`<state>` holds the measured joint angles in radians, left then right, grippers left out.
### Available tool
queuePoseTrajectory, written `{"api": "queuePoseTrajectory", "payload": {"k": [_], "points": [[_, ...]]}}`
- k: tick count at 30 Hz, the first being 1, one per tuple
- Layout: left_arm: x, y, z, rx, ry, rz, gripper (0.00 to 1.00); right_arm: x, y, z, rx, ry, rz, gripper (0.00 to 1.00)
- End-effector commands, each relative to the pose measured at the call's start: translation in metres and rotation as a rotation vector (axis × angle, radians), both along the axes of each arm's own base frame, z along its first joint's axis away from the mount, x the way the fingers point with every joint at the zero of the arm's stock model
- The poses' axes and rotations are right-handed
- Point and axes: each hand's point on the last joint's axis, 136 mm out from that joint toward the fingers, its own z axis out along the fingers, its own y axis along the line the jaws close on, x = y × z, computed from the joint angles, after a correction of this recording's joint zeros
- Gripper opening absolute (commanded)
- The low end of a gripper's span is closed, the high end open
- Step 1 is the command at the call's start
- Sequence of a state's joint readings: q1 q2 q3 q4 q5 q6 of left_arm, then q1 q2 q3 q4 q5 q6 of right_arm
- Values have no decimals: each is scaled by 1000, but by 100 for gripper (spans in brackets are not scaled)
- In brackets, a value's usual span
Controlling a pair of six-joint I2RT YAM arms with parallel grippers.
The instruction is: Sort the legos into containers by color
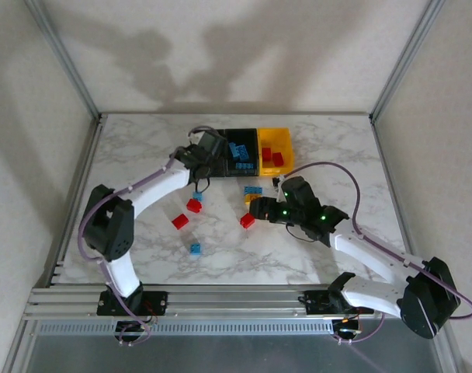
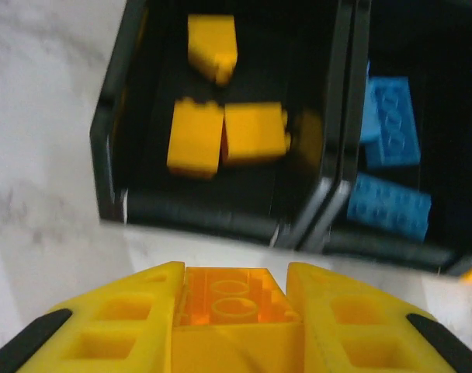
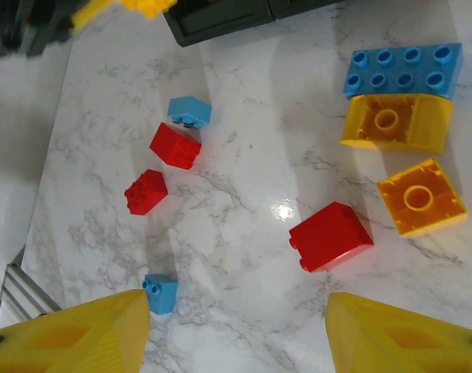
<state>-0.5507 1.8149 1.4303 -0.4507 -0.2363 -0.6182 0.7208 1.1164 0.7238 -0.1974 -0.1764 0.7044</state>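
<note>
Yellow lego (image 2: 234, 299) clamped in left jaws, perhaps short of container rim (image 2: 213, 216), right jaws apart

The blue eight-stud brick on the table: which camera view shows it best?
Right wrist view: the blue eight-stud brick is sharp, every stud countable, touching a yellow brick. Top external shows it as a small blue patch; left wrist faces the bins.

By the white marbled table's (image 1: 143, 155) far edge: three small open-top plastic bins (image 1: 251, 132) joined in a row. In the left black bin (image 2: 112, 163), three yellow studded bricks (image 2: 196, 138); in the middle black bin (image 1: 242, 130), blue bricks (image 2: 387, 120); in the yellow bin (image 1: 286, 140), two red bricks (image 1: 272, 155). Loose mid-table: three red legos (image 3: 329, 235), three blue legos (image 3: 403, 68), two yellow legos (image 3: 418, 198) hollow side up. Gripped just short of the left bin: one translucent yellow brick (image 2: 236, 299).
</note>
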Motion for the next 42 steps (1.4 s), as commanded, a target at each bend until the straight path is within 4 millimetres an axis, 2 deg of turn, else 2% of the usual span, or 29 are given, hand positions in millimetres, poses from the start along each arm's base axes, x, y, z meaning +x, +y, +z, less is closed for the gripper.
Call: {"api": "queuePoseTrajectory", "payload": {"k": [1, 10, 13, 18, 21, 26, 29, 31, 37, 42], "points": [[26, 8, -7, 80, 22, -19, 23, 10, 7, 12, 20, -32, -18, 62], [95, 11, -35, 63, 47, 7, 23, 17, 8, -1, -32, -15, -26, 61], [110, 8, -40, 68, 51, 2, 24, 19, 9, -2, -44, -16, -27, 61], [123, 6, -51, 63, 62, 0, 28, 20, 5, -5, -65, -13, -37, 61], [125, 5, -60, 56, 71, -4, 28, 19, 2, -5, -74, -18, -47, 61], [125, 5, -54, 50, 63, 0, 42, 18, -2, -6, -77, -20, -55, 61], [123, 7, -41, 46, 44, 6, 46, 19, -1, -4, -71, -23, -55, 61], [122, 6, -33, 38, 31, -2, 55, 19, -1, -2, -67, -26, -55, 61], [112, 5, -3, 11, -2, -13, 53, 17, -6, 3, -62, -36, -72, 61], [80, -3, 25, -45, -36, -50, 54, 16, -17, 9, -86, -35, -113, 61]]}}
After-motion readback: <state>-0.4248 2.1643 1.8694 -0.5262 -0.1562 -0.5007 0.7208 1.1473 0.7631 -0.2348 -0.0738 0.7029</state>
